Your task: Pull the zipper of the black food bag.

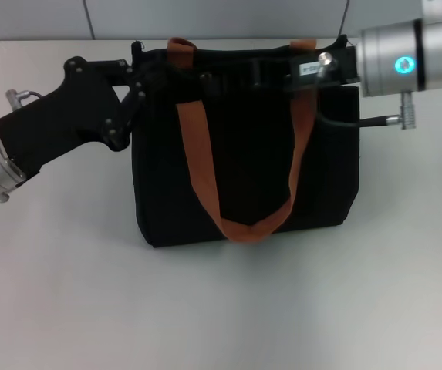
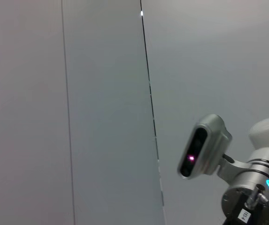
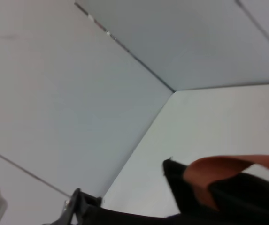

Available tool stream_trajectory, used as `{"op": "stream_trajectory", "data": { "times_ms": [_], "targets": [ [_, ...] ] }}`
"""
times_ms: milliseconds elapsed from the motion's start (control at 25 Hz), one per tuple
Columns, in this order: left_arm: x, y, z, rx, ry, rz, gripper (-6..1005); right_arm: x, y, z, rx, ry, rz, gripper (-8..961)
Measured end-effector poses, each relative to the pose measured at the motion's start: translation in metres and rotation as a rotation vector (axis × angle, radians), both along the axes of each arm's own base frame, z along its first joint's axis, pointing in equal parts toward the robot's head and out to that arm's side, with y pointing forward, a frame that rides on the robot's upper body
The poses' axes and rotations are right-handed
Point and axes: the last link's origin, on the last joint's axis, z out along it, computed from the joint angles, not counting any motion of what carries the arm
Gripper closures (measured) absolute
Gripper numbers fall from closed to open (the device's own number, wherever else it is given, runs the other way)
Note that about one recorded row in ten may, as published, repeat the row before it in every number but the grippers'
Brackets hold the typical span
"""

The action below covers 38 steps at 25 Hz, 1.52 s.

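Observation:
The black food bag (image 1: 244, 177) stands on the white table in the middle of the head view, its rust-brown strap handles (image 1: 244, 227) hanging down its front. My left gripper (image 1: 194, 77) reaches in from the left onto the bag's top edge. My right gripper (image 1: 271, 75) reaches in from the right along the same top edge. Both are black against the black bag. The zipper pull is hidden. The right wrist view shows a corner of the bag (image 3: 237, 197) and a strap (image 3: 219, 166). The left wrist view shows only the wall and my right arm's wrist (image 2: 247, 197).
The white table (image 1: 221, 308) stretches in front of the bag and to both sides. A grey panelled wall (image 1: 205, 15) stands close behind the bag. A cable plug (image 1: 382, 119) sticks out under my right wrist.

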Motion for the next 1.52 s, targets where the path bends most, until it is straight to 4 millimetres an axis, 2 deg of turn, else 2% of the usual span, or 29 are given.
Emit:
{"op": "stream_trajectory", "data": {
  "times_ms": [320,680,1000,1200,1400,1520],
  "targets": [
    [-0.002,0.001,0.003,0.016,-0.005,0.015,981,0.029,-0.004,0.022,0.060,-0.047,-0.067,947],
    [-0.002,0.004,0.004,0.025,-0.005,0.019,981,0.070,-0.019,0.068,0.170,0.010,-0.165,943],
    [-0.002,0.005,0.004,0.027,-0.001,0.024,982,0.075,-0.025,0.072,0.173,0.036,-0.162,940],
    [-0.002,0.005,0.003,0.024,0.003,0.025,981,0.074,-0.037,0.086,0.255,0.235,-0.051,938],
    [-0.003,0.004,0.002,0.013,-0.001,0.035,981,0.079,-0.060,0.097,0.388,0.377,0.170,936],
    [-0.004,0.004,0.001,0.000,-0.005,0.043,982,0.082,-0.084,0.093,0.435,0.397,0.369,843]
  ]
}}
